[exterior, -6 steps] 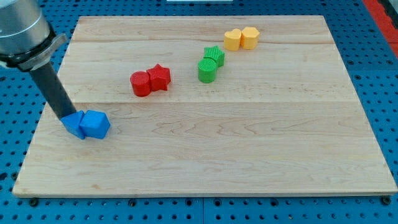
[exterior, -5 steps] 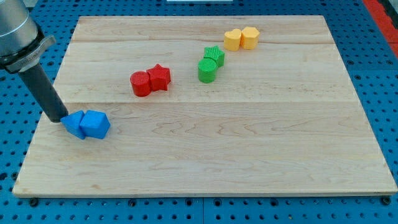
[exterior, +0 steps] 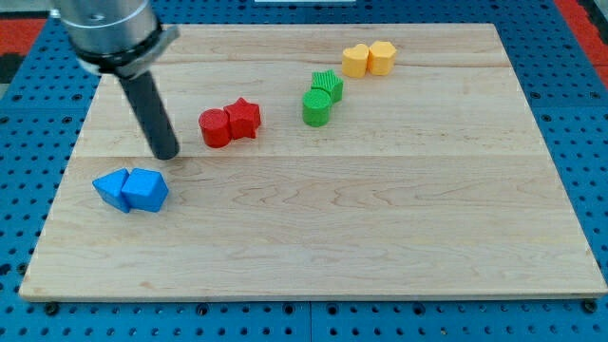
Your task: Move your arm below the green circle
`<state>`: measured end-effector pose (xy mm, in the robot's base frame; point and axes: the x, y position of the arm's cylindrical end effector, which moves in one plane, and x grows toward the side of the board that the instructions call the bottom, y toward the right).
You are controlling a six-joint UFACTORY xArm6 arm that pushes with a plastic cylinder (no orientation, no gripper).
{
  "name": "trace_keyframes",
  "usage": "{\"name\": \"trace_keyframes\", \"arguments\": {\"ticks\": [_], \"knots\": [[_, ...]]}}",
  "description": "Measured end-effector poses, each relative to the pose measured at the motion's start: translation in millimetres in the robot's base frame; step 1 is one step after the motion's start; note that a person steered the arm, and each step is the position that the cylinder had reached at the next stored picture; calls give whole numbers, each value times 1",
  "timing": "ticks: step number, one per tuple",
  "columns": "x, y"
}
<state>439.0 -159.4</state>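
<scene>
Blue blocks behind; my tip rightward.

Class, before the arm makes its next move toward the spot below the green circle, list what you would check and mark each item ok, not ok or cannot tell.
1. My tip shows on the wooden board: ok.
2. Tip already below the green cylinder block: not ok, it is far toward the view's left.
3. Spot below the green cylinder free of blocks: ok.
4. Red cylinder block just right of the tip; a low path avoids it: ok.
5. Tip apart from the blue blocks: ok.
</scene>
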Motion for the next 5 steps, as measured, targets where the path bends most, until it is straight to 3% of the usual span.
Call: {"name": "trace_keyframes", "arguments": {"ticks": [1, 3, 4, 5], "knots": [[0, 33], [-23, 205], [-26, 202], [28, 206]]}}
